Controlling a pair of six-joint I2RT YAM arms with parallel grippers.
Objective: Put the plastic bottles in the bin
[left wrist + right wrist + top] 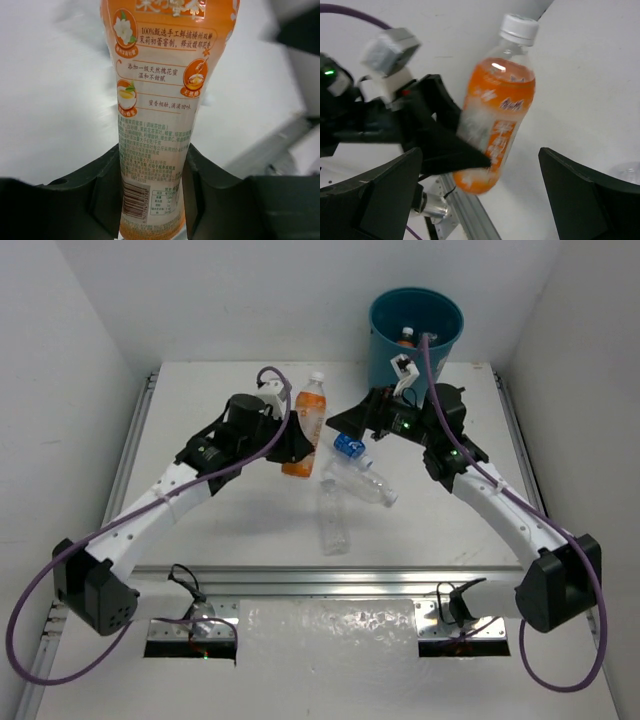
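- Teal bin (386, 348) at the worktop's (200, 530) far edge holds one orange bottle (406, 338).
- Left hand (152, 167) is clamped on a second orange bottle (306, 428), held tilted.
- Right hand (479, 155) is wide open and empty.
- Clear bottles (335, 520) lie between the arms.

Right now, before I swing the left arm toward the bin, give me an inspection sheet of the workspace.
Surface: white table, no spills seen.
Job's things: orange bottle in the grip; blue-labelled bottle and two clear bottles lying mid-table; bin at the far edge, a capped bottle inside.
Clutter: nothing seen.
Grippers: left gripper shut on the orange bottle; right gripper open, empty, beside it.
Cables: purple cables loop off both arms; one crosses the bin's front in the top view.
Surroundings: white walls; metal rail at the near edge.
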